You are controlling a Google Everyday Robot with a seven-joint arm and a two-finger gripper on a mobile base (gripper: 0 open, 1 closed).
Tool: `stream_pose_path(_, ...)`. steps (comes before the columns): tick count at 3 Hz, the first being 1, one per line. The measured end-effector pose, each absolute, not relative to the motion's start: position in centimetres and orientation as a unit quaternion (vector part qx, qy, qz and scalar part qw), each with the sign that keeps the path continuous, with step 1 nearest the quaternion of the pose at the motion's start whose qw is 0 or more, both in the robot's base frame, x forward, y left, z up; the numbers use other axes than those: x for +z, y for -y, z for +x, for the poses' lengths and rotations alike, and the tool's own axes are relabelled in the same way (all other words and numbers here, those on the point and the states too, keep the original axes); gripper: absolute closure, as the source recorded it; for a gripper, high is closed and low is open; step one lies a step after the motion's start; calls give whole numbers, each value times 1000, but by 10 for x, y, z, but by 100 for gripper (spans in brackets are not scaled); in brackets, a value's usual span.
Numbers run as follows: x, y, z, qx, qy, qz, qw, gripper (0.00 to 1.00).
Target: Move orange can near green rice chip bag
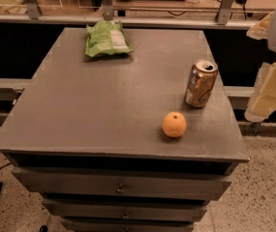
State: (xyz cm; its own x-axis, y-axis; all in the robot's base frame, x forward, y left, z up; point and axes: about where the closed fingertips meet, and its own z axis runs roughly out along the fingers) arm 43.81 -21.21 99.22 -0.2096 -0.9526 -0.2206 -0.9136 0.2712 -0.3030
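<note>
At the far edge of the grey worktop (103, 105): the green rice chip bag (107, 39) lies flat, white label up, left of centre.
Right side of the worktop: the orange can (201, 84) stands upright, well apart from the bag.
In front of the can: a round orange fruit (174, 124), near but not touching.
Beyond the right edge: the cream tool (268, 88) hangs clear of the can; it is spread wide open.
Below the worktop: drawers (120, 187).
</note>
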Motion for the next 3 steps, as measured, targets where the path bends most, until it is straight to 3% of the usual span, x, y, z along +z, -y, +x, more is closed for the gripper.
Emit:
stream_pose_path(1,992,212,438,-53,-776,-601,183,0)
stream_pose_path(3,962,201,512,-24,-768,-610,194,0)
